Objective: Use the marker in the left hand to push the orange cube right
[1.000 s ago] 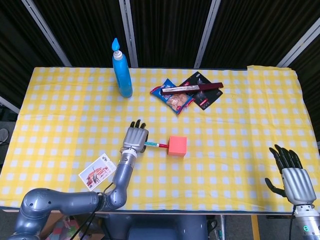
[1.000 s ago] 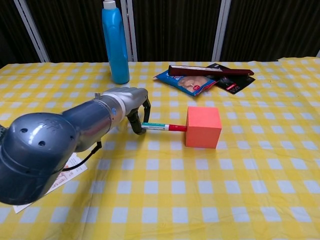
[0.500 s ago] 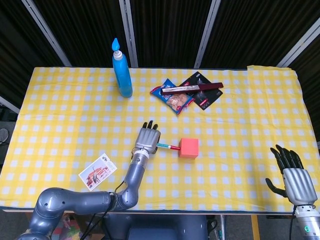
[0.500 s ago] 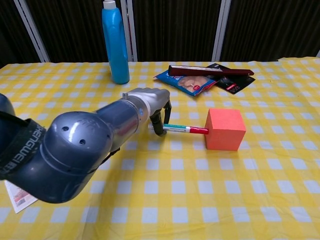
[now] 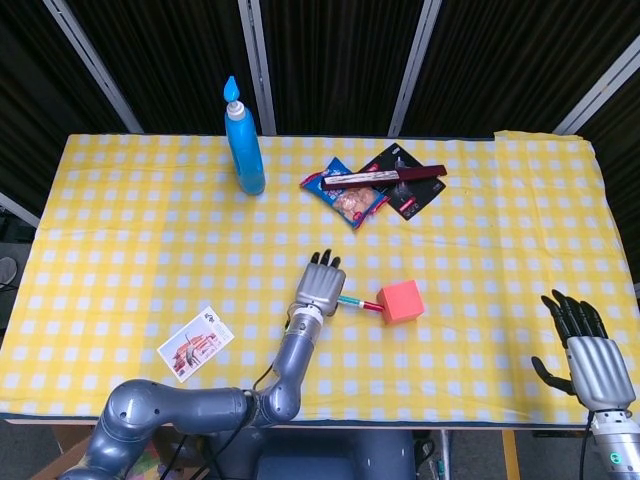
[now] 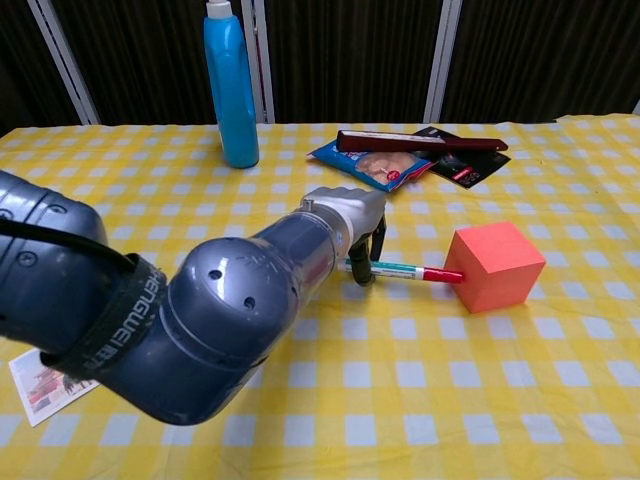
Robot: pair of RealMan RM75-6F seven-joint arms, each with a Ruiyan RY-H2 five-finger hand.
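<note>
The orange cube (image 5: 401,300) (image 6: 497,265) sits on the checked cloth right of centre, turned slightly askew. My left hand (image 5: 320,286) (image 6: 349,212) grips a green, white and red marker (image 5: 360,302) (image 6: 405,271) that lies level, its red tip against the cube's left face. My left forearm fills much of the chest view. My right hand (image 5: 592,360) hangs open at the table's front right corner, fingers spread, far from the cube; the chest view does not show it.
A blue bottle (image 5: 243,140) (image 6: 230,85) stands at the back left. Snack packets (image 5: 352,200) (image 6: 370,165) and a dark red bar (image 5: 385,178) (image 6: 420,142) lie at the back centre. A printed card (image 5: 194,343) (image 6: 40,382) lies near the front left edge.
My left hand has travelled right with the marker, and the orange cube has slid right ahead of its tip, turning a little. The right hand has stayed put.
</note>
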